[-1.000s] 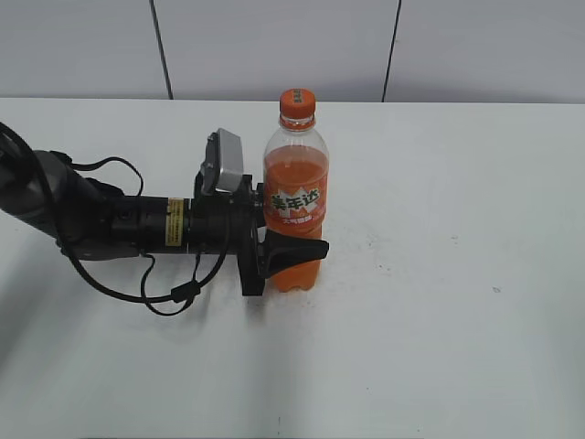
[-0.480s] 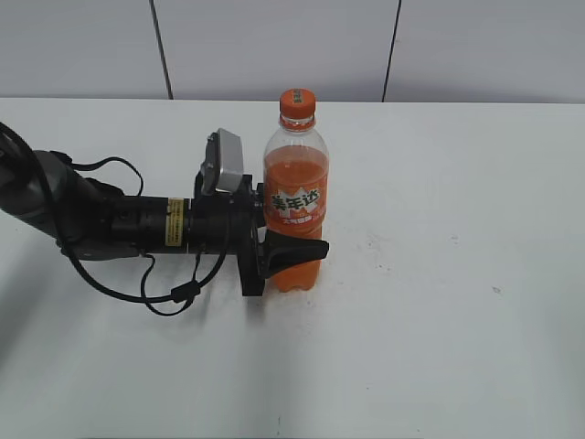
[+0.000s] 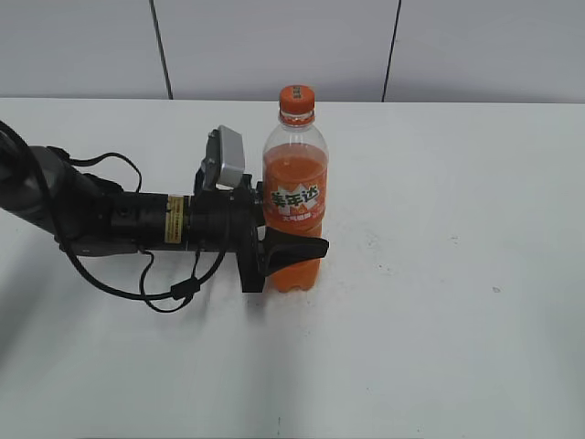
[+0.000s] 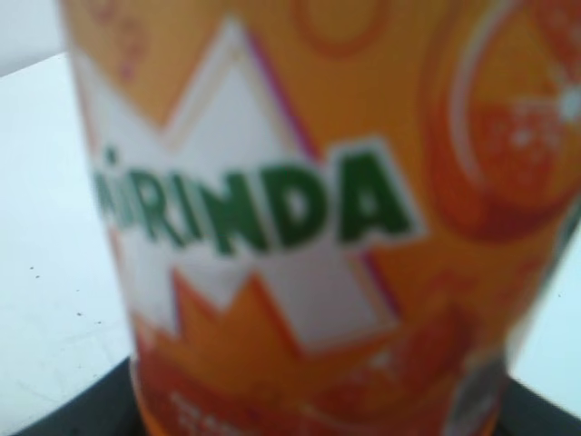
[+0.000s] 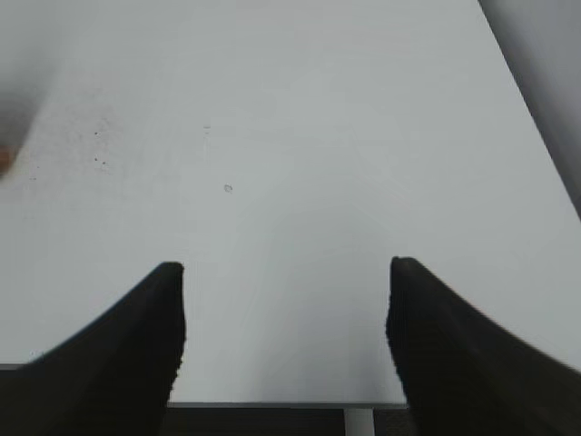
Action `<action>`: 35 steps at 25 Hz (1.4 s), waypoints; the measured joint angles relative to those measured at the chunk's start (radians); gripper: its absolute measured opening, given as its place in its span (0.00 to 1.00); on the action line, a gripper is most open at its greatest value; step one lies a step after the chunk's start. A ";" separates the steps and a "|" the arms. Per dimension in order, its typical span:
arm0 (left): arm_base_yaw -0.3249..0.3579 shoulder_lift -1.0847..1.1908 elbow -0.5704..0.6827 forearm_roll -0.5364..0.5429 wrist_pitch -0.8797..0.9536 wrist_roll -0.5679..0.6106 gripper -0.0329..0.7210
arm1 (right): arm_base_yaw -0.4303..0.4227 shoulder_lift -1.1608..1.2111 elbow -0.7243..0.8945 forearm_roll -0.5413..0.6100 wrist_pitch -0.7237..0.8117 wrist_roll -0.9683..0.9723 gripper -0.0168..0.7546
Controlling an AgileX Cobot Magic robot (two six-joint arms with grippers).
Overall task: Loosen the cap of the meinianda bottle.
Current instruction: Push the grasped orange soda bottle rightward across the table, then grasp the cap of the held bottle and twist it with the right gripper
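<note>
The meinianda bottle (image 3: 295,197) stands upright on the white table (image 3: 439,274), full of orange drink, with an orange label. Its small orange cap (image 3: 296,96) sits on top. My left gripper (image 3: 294,249) reaches in from the left and is shut on the bottle's lower body, below the label. In the left wrist view the bottle's label (image 4: 300,209) fills the frame, very close and blurred. My right gripper (image 5: 286,313) is open and empty over bare table. It does not show in the exterior view.
The left arm and its cables (image 3: 110,224) lie along the table at the left. A grey wall (image 3: 274,46) stands behind the table. In the right wrist view the table's edge (image 5: 281,402) runs just below the fingers.
The bottle and left gripper have lifted or shifted very slightly upward. Otherwise nothing has visibly changed.
</note>
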 joint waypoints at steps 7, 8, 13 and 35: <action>0.000 -0.002 0.000 0.010 0.004 -0.007 0.58 | 0.000 0.000 -0.005 0.057 -0.007 0.000 0.70; 0.000 -0.002 0.000 0.013 0.004 -0.007 0.58 | 0.000 0.000 -0.014 0.076 -0.011 0.000 0.70; 0.000 -0.002 0.000 0.017 0.003 -0.007 0.58 | 0.000 0.178 -0.109 0.112 0.004 0.000 0.70; -0.001 -0.003 0.000 0.026 0.000 -0.007 0.58 | -0.002 1.269 -0.790 0.187 0.151 -0.016 0.70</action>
